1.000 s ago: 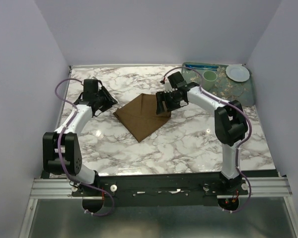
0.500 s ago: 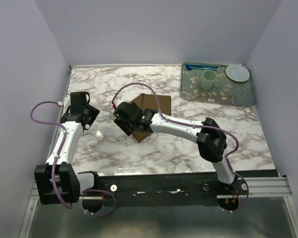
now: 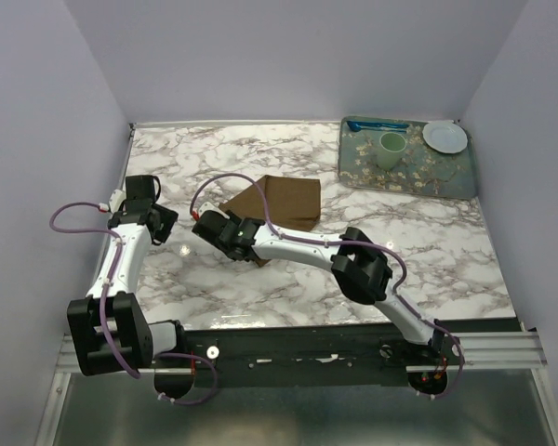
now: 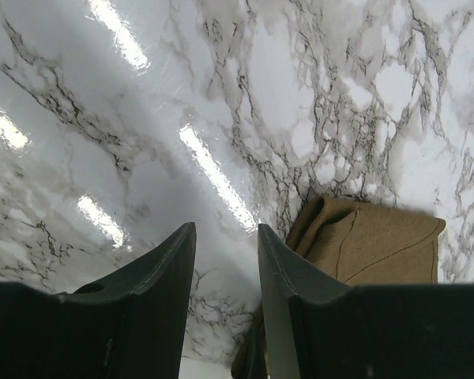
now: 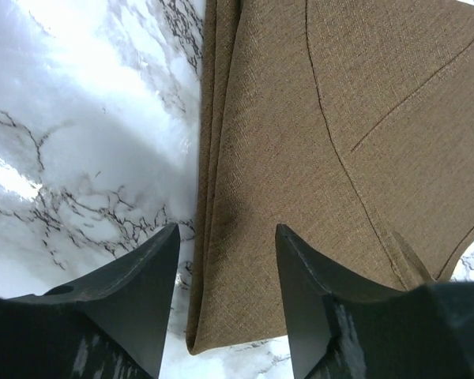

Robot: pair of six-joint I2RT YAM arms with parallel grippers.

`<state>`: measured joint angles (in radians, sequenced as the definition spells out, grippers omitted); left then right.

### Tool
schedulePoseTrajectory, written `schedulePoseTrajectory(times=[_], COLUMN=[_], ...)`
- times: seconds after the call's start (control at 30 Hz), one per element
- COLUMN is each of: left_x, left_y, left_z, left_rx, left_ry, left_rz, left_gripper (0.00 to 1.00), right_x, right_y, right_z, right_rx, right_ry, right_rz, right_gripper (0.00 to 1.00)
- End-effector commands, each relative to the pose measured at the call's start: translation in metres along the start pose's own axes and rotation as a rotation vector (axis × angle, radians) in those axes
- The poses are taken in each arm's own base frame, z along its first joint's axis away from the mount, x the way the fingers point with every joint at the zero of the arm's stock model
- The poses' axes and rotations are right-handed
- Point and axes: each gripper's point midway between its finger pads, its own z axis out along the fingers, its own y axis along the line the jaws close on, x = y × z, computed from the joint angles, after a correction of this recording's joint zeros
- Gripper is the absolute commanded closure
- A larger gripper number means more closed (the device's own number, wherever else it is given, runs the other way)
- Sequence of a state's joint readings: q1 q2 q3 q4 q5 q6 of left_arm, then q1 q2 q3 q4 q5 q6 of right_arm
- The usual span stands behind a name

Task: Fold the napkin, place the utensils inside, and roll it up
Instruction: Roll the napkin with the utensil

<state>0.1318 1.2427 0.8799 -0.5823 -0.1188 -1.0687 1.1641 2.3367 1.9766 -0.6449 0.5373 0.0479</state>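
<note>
The brown napkin (image 3: 286, 202) lies folded on the marble, its layered folded edge (image 5: 213, 158) running up the right wrist view. My right gripper (image 3: 234, 243) reaches across to the napkin's near-left edge. That gripper (image 5: 227, 229) hangs open, its fingers straddling the fold just above the cloth, near the corner. My left gripper (image 3: 158, 226) is farther left over bare marble. It (image 4: 226, 227) is open with nothing between the fingers, and the napkin (image 4: 375, 245) lies to their right. Thin blue utensils (image 3: 377, 124) lie on the tray's far edge, too small to tell apart.
A patterned tray (image 3: 428, 172) at the back right carries a pale green cup (image 3: 391, 147) and a white plate (image 3: 445, 137). Purple walls close the table on three sides. The right arm's elbow (image 3: 363, 265) stretches low across the table's middle.
The right gripper has swung from the napkin's far-right corner across to its near-left edge. The left gripper has drawn back leftward, away from the cloth.
</note>
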Motion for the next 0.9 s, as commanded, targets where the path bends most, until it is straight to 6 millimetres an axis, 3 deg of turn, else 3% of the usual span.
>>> schedulePoseTrajectory(times=[0.0, 0.3, 0.63, 0.87], left_x=[0.007, 0.018, 0.035, 0.054], left_y=[0.013, 0.009, 0.004, 0.0], left_z=[0.003, 0.008, 0.026, 0.035], left_rx=[-0.045, -0.032, 0.002, 0.123], left_ry=[0.022, 0.081, 0.194, 0.268], left_rz=[-0.02, -0.025, 0.079, 0.12], left_gripper=[0.53, 0.52, 0.52, 0.5], right_x=[0.004, 0.018, 0.031, 0.037], right_y=[0.003, 0.012, 0.01, 0.011], right_z=[0.006, 0.017, 0.028, 0.032], right_rx=[0.033, 0.026, 0.065, 0.071], right_ry=[0.021, 0.056, 0.068, 0.071], right_rz=[-0.033, -0.033, -0.059, -0.061], right_gripper=[0.44, 0.45, 0.6, 0.61])
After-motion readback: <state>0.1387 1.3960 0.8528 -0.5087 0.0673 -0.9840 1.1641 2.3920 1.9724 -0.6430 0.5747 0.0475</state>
